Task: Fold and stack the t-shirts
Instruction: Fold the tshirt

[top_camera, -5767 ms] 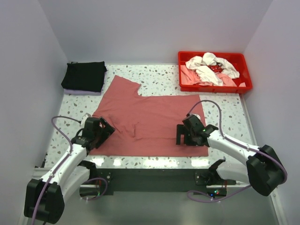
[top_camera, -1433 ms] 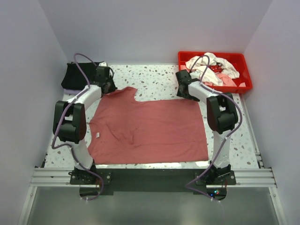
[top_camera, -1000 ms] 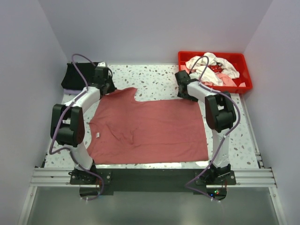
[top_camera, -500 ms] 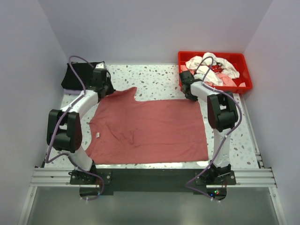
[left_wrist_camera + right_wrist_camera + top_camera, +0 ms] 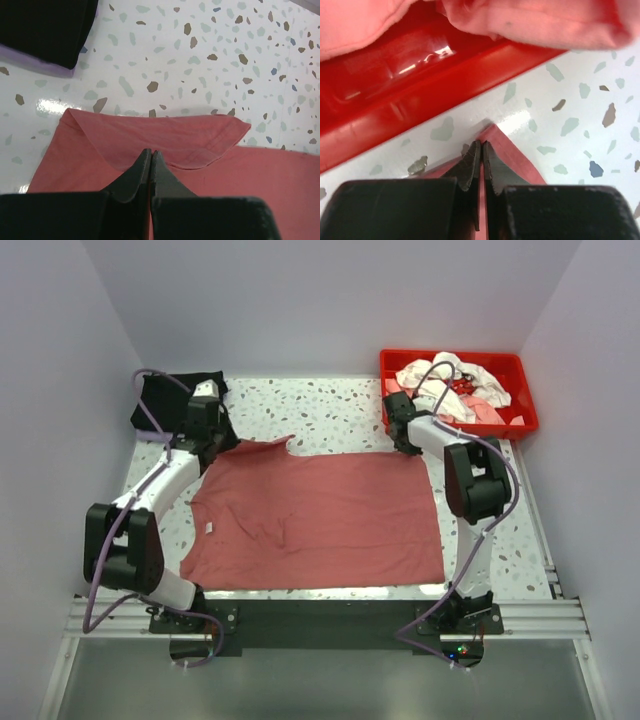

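Note:
A brick-red t-shirt [image 5: 320, 510] lies spread mostly flat across the table. My left gripper [image 5: 218, 445] is at its far left corner. In the left wrist view its jaws [image 5: 151, 152] are shut on a fold of the red cloth [image 5: 165, 137], which is turned over and shows its paler inside. My right gripper [image 5: 408, 448] is at the shirt's far right corner, close to the tray. Its jaws [image 5: 481, 146] are shut on that red corner [image 5: 512, 152]. A folded black t-shirt [image 5: 170, 400] rests at the far left on a pale layer [image 5: 30, 62].
A bright red plastic tray [image 5: 528, 426] stands at the far right, heaped with white and pink shirts [image 5: 450, 390]. Its wall [image 5: 420, 85] runs just beyond my right fingertips. Speckled tabletop [image 5: 330, 410] shows between the black pile and the tray. Walls close the table in on three sides.
My right gripper has closed on the shirt's far right corner. My left gripper has drawn the far left corner up and nearer, so the cloth there has folded over.

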